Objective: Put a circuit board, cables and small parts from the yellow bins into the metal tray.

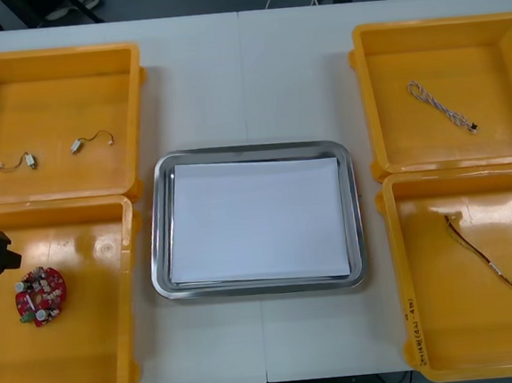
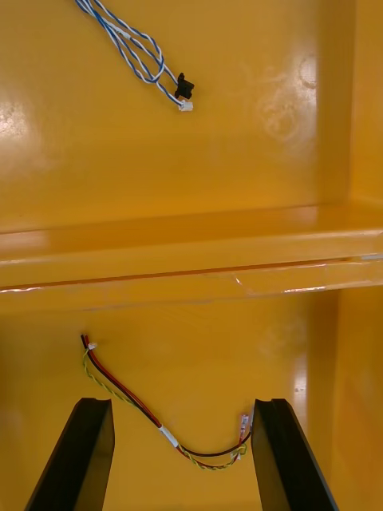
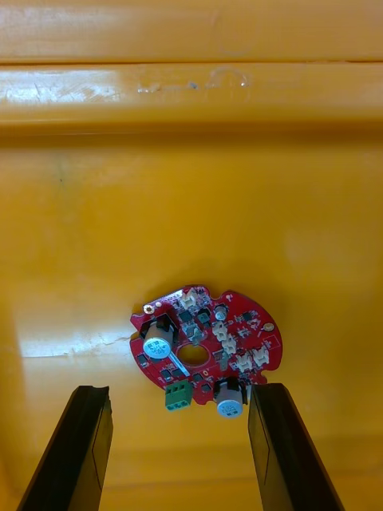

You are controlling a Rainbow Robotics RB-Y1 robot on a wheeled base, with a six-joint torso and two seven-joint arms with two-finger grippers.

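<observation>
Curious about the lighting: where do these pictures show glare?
Front view: the rim of the shiny metal tray gleams. Right wrist view: white streaks along the glossy yellow bin wall. Left wrist view: glare on another bin's rim and beside the round red circuit board.

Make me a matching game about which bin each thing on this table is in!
Things:
1. red circuit board
2. blue and white cable
3. red and yellow cable
4. small parts

Places:
A. far left bin
B. near right bin
C. near left bin
D. far right bin

Pairs: 1-C, 2-D, 3-B, 4-A
</observation>
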